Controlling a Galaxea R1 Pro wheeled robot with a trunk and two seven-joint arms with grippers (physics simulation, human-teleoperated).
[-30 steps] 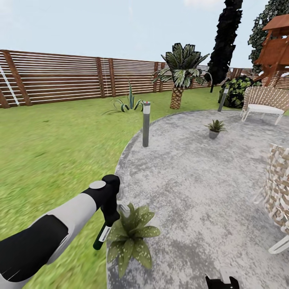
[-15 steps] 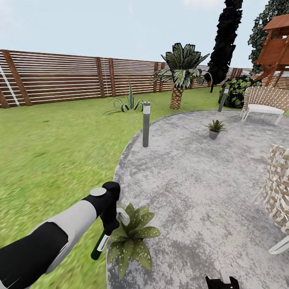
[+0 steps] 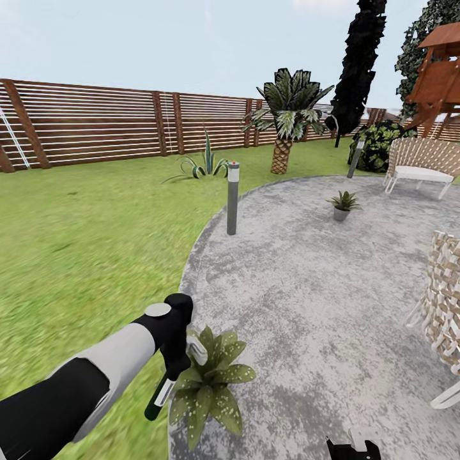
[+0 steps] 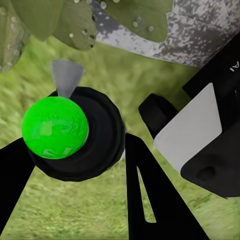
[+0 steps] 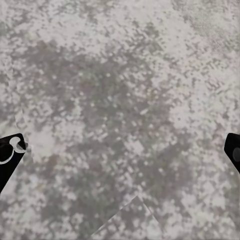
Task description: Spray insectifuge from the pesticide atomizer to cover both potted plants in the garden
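Note:
My left gripper (image 3: 174,361) is shut on the pesticide atomizer (image 3: 157,397), a dark green bottle with a white label band that hangs tilted below the fingers, its pale trigger head toward the near potted plant (image 3: 207,383). That speckled rosette sits at the patio's front edge, right beside the bottle. In the left wrist view the atomizer (image 4: 55,127) sits between the black fingers (image 4: 142,195), with the plant's leaves (image 4: 75,20) just beyond. The second potted plant (image 3: 343,204) stands far back on the patio. My right gripper (image 5: 120,150) is open over bare concrete, low at the front (image 3: 353,450).
The grey concrete patio (image 3: 306,287) meets the lawn (image 3: 83,243) on the left. A grey bollard lamp (image 3: 232,198) stands on the patio's edge. Agave (image 3: 204,165), palm (image 3: 284,115) and slat fence (image 3: 96,124) lie behind. Wicker seats (image 3: 421,163) (image 3: 444,300) stand at the right.
My left arm has sunk a little with the atomizer, bringing the bottle lower beside the near plant. The plants and the right gripper have stayed put.

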